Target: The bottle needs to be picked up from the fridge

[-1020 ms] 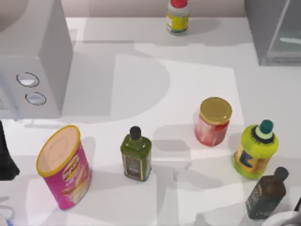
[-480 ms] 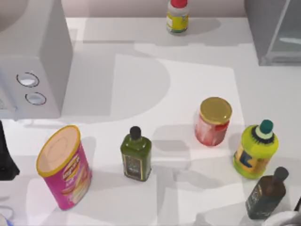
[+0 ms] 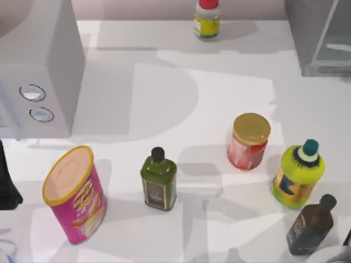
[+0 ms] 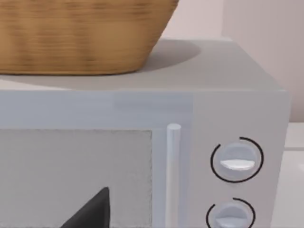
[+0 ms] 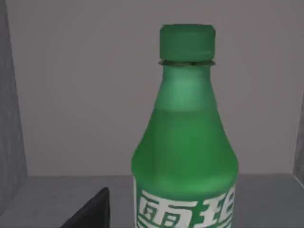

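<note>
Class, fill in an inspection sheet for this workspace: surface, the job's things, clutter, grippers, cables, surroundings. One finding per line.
Surface: white table, lit with soft shadows.
Job's things: green bottle upright inside a grey compartment, cap on; fridge at the table's far right corner.
Clutter: pink can, olive bottle, red jar, yellow-green bottle, dark bottle, small red-capped bottle at the far edge; all apart.
Grippers: left arm parked at the table's left edge, facing the dialled box; the right wrist view looks straight at the bottle, a dark part at its edge.
Cables: nothing seen.
Surroundings: wicker basket on the dialled box; plain wall behind.
</note>
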Tool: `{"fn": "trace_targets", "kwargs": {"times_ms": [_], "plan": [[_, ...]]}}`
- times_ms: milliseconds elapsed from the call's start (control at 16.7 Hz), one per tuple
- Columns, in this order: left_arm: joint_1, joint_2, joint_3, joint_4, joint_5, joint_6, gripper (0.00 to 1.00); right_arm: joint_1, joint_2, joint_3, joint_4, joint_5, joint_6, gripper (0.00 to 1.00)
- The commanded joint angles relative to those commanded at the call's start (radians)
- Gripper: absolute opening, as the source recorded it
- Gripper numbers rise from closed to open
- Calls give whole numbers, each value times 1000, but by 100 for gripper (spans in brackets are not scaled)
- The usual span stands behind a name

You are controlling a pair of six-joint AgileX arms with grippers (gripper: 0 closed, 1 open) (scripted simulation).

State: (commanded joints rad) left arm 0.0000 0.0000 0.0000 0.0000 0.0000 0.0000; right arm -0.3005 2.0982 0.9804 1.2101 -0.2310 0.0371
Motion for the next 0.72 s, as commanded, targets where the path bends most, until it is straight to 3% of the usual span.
{"fn": "trace_targets", "kwargs": {"times_ms": [720], "plan": [[0, 0, 0, 0, 0, 0, 100, 45, 63, 30, -61, 11, -29, 100]]}}
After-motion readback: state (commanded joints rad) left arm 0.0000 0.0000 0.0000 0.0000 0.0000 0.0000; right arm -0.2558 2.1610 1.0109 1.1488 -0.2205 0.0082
